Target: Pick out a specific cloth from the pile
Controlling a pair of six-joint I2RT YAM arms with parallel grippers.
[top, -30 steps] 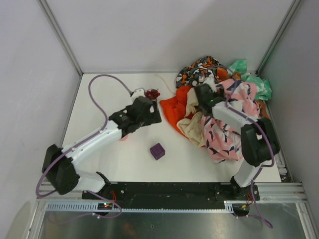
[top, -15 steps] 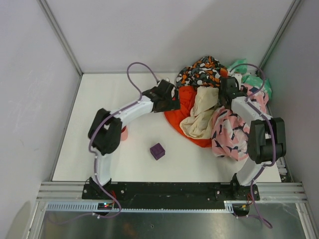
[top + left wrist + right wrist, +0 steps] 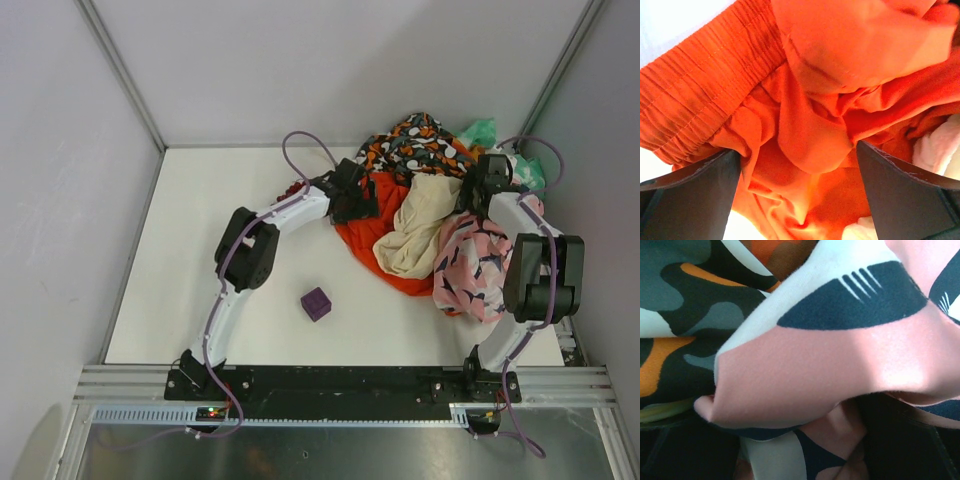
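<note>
The plain orange-red cloth (image 3: 372,238) lies at the left edge of the pile (image 3: 430,200), partly under a cream cloth (image 3: 415,235). My left gripper (image 3: 362,200) is open at that cloth's upper left edge. In the left wrist view (image 3: 797,150) orange-red folds (image 3: 810,130) and a gathered hem fill the space between the wide-apart jaws. No white tag shows. My right gripper (image 3: 484,183) is buried in the pile's right side. In the right wrist view (image 3: 800,410) its jaws stand apart with the pink-navy cloth (image 3: 805,370) bunched between them.
The pink-navy cloth (image 3: 475,270) hangs at the pile's right, a black-orange-white cloth (image 3: 410,140) at the back, and mint green fabric (image 3: 482,130) in the back right corner. A purple cube (image 3: 316,303) sits on the white table (image 3: 220,250). Walls close three sides.
My left arm swung to the right, its gripper staying by the orange-red cloth's edge. My right gripper moved back and right, and the pink-navy and cream cloths shifted right, baring more orange-red.
</note>
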